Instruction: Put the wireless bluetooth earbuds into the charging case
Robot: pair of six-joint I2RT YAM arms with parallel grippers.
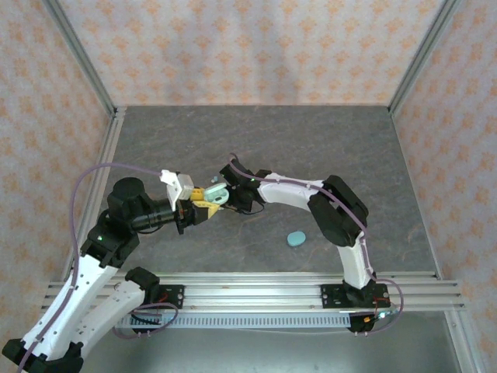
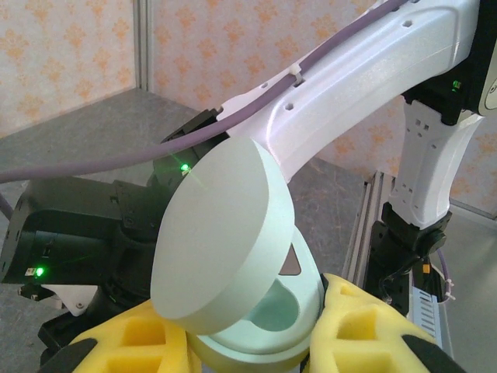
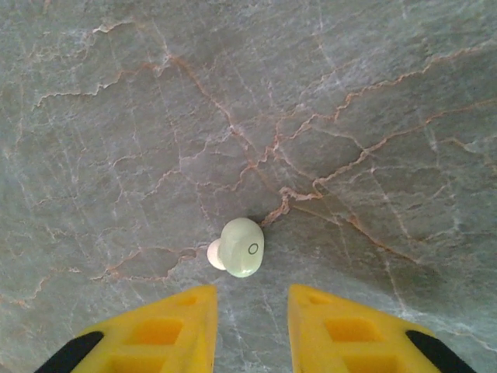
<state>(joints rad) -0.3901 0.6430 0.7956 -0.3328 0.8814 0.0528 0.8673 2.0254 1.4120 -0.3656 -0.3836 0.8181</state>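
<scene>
Hold: left gripper (image 2: 248, 342) clamps the open case (image 2: 225, 233) | right gripper (image 3: 252, 326) jaws narrowly apart, empty | earbud (image 3: 242, 247) on table (image 3: 349, 116) just beyond its tips | advice: slide forward to straddle it, centre, pinch gently lest it squirts

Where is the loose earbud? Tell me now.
In the right wrist view the earbud lies on the grey table, just ahead of the right fingers, apart from them.
</scene>
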